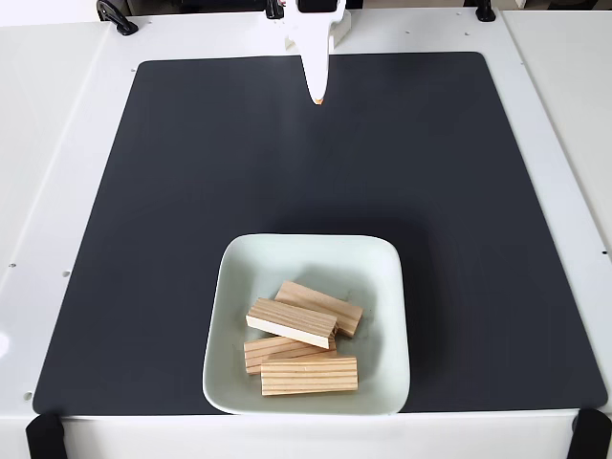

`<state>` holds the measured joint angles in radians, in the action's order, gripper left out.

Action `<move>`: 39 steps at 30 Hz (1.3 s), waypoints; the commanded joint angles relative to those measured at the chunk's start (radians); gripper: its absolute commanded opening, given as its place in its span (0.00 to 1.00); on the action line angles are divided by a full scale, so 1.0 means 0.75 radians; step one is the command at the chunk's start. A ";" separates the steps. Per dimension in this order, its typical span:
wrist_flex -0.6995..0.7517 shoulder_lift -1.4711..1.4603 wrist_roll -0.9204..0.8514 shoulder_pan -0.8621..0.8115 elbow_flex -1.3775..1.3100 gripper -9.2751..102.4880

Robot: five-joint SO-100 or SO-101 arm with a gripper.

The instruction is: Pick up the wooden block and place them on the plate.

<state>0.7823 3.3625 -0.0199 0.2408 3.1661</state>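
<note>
Tool (316, 96) is hanging at the far edge of the mat (191, 191), tip pointing down, clenched and carrying nothing as far as the fixed view is showing. Well apart from it, toward the near edge, the plate (382, 258) is sitting on the mat with four blocks lying inside: one (319, 307), one (291, 323) leaning across it, one (277, 352), and one (309, 375) nearest the rim. Placing is looking finished; no block is lying loose on the mat or table (57, 143), so the next move is probably calling only for resting clear.

The white plastic end effector (317, 96) tapers to a narrow, orange-tinged tip.
</note>
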 commanded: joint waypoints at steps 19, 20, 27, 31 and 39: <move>0.000 0.008 -0.006 -0.002 -0.006 0.08; 0.000 0.008 -0.006 -0.002 -0.006 0.08; 0.000 0.008 -0.006 -0.002 -0.006 0.08; 0.000 0.008 -0.006 -0.002 -0.006 0.08; 0.000 0.008 -0.006 -0.002 -0.006 0.08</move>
<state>0.7823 3.3625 -0.0199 0.2408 3.1661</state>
